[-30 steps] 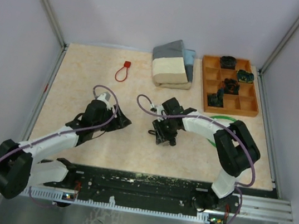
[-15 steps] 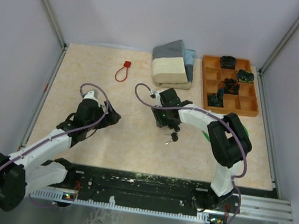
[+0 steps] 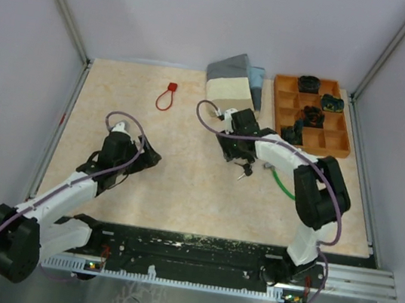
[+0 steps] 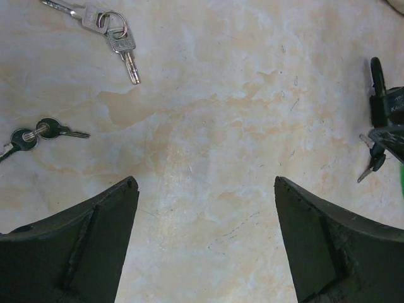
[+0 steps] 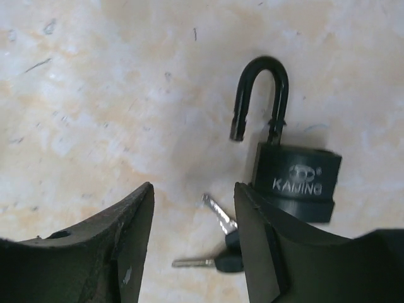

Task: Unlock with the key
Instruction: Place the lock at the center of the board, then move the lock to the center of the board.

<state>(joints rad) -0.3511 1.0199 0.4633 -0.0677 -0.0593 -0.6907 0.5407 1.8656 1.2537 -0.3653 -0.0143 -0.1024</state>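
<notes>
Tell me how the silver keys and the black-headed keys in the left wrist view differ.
The silver keys have bare metal, squarish heads; the black-headed keys have round dark heads. The silver keys lie near the top edge of the view, while the black-headed keys lie lower, at the left edge, partly cut off. Both sets lie flat on the table, with nothing touching them.
</notes>
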